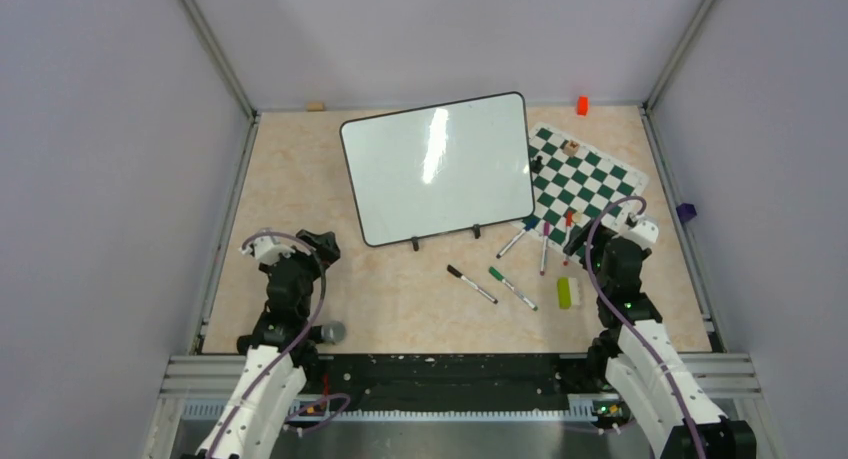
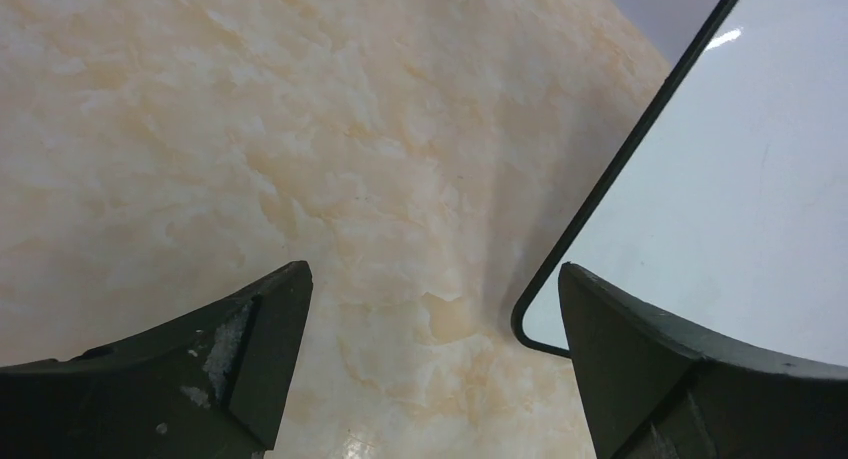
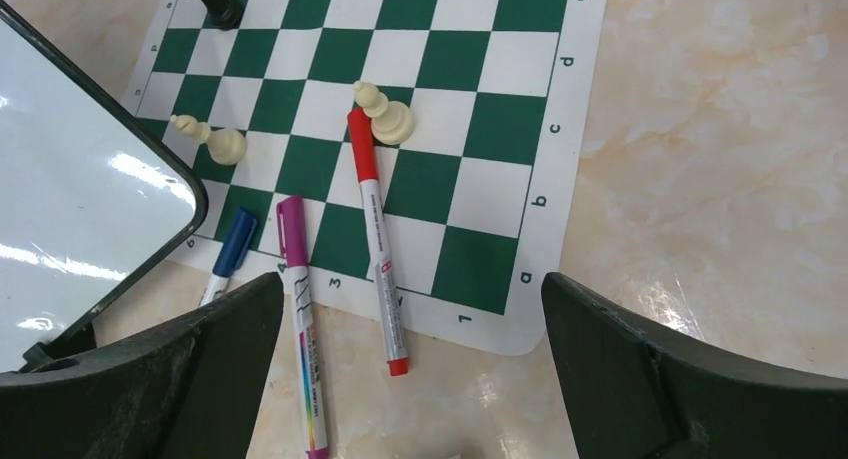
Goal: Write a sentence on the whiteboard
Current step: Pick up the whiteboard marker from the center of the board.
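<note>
The whiteboard (image 1: 440, 169) stands tilted at the table's centre back, black-framed, with glare on it. Its surface is blank; no sentence shows. My left gripper (image 1: 318, 243) is open and empty, just left of the board's near left corner, which shows in the left wrist view (image 2: 720, 199) beside my open gripper (image 2: 435, 319). My right gripper (image 1: 585, 237) is open and empty over the near edge of the chess mat. In the right wrist view my gripper (image 3: 410, 319) has a red marker (image 3: 375, 229), a purple marker (image 3: 300, 299) and a blue marker (image 3: 232, 244) ahead of it.
A green-and-white chess mat (image 1: 590, 184) with a few pieces lies right of the board. A black marker (image 1: 470, 284), a green marker (image 1: 512, 288) and a yellow-green eraser (image 1: 566, 292) lie in front. An orange block (image 1: 582, 105) sits at the back wall.
</note>
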You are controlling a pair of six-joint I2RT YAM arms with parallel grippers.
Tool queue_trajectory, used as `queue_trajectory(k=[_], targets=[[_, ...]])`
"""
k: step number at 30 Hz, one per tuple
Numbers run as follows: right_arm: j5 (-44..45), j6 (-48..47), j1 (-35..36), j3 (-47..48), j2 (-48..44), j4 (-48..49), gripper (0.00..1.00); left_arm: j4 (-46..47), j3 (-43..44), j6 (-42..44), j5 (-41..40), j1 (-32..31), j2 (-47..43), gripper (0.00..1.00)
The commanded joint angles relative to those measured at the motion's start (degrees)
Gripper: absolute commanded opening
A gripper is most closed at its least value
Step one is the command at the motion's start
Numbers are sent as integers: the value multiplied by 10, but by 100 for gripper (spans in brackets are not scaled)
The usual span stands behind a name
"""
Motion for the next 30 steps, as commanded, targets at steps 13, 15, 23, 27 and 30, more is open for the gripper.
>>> queue_trajectory(k=[13, 15, 23, 27, 30], targets=[[-37, 34, -4, 168, 92, -178, 92, 145, -7, 102, 293, -2, 9, 96], [-48, 28, -4, 207, 137, -219, 87, 174, -10, 100, 326, -3, 24, 96], [-40, 15, 74, 283, 272, -260, 80, 272, -4, 91, 417, -15, 118, 94], [-66, 20, 80, 291, 301, -245, 69, 299, 1, 93, 438, -30, 147, 92], [-88, 18, 81, 294, 326, -237, 66, 304, 5, 97, 440, -43, 162, 91]])
